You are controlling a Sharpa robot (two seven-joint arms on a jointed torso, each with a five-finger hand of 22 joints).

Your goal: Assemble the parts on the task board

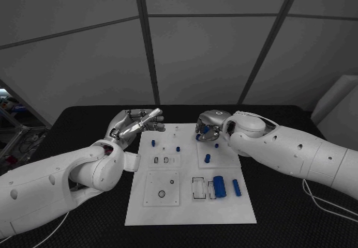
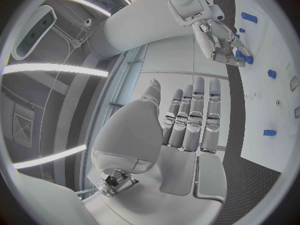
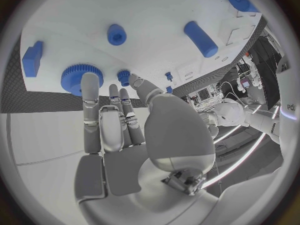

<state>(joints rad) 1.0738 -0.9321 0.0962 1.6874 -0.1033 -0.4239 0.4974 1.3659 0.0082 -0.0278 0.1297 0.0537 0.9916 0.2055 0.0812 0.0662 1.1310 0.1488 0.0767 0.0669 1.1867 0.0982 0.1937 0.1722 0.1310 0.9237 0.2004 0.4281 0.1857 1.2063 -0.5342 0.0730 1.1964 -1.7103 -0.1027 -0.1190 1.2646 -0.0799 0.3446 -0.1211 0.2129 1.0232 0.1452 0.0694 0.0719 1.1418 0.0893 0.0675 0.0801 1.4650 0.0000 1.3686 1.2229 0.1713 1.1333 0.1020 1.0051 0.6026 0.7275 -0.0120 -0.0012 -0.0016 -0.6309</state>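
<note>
The left robot hand [image 1: 136, 125] hovers over the far left edge of the flat white task board [image 1: 190, 209], palm turned sideways, its silver fingers [image 2: 195, 116] stretched out straight side by side and holding nothing. The right robot hand [image 1: 208, 128] hangs over the far right part of the board with its fingers [image 3: 100, 116] curled; their tips are at a blue toothed gear wheel [image 3: 77, 78] and a smaller blue knob [image 3: 124, 77], but the pictures do not show whether they touch or grip either one.

Outward from the right robot hand, a blue ring-shaped part [image 3: 116, 34] and a blue cylindrical peg [image 3: 200, 38] lie on the white surface, with a blue rectangular block [image 3: 32, 59] toward the board's edge. In the head view a small blue upright peg [image 1: 153, 142] stands on the far left portion, and 2 further small blue pieces [image 1: 208, 158] sit mid-board on the right. Nearer the robot, a thick blue cylinder [image 1: 219, 186] lies beside a slimmer blue bar [image 1: 236, 187], both to the right of a row of narrow rectangular slots [image 1: 198, 188]. The board rests in the middle of the black counter [image 1: 283, 217].
</note>
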